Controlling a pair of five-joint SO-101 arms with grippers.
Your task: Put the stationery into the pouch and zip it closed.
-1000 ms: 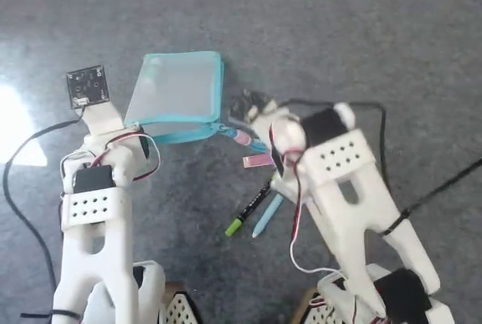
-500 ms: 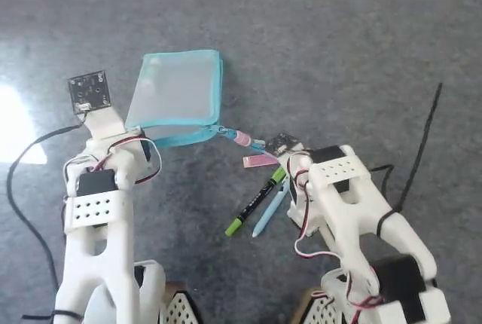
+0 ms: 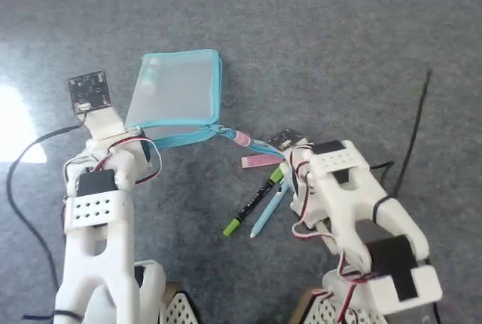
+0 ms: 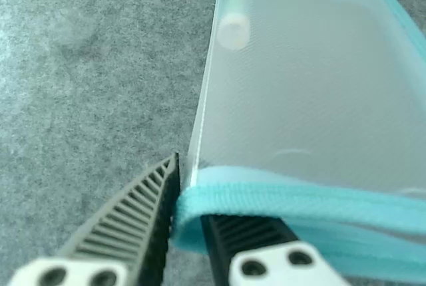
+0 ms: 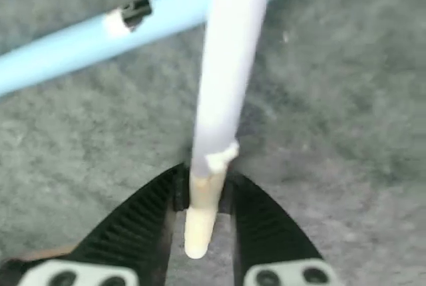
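1. Pouch (image 3: 177, 94), 12 to 3 o'clock: bare grey mat (image 3: 324, 45), open approach
2. Pouch, 6 to 7 o'clock: left arm (image 3: 102, 181) in the way, with left gripper (image 4: 190, 186) clamped on the corner
3. Pouch, 4 o'clock: loose pens (image 3: 254, 202) and right arm (image 3: 339, 181) above them, right gripper (image 5: 203, 186) closed on pale pen (image 5: 226, 66)
4. Mat, 3 o'clock: black cable (image 3: 419, 113) crossing

Teal-edged clear pouch (image 3: 177, 90); lilac pen (image 5: 229, 66); light-blue pen (image 5: 66, 43).

Left claw (image 4: 190, 196), right claw (image 5: 203, 179): both closed.
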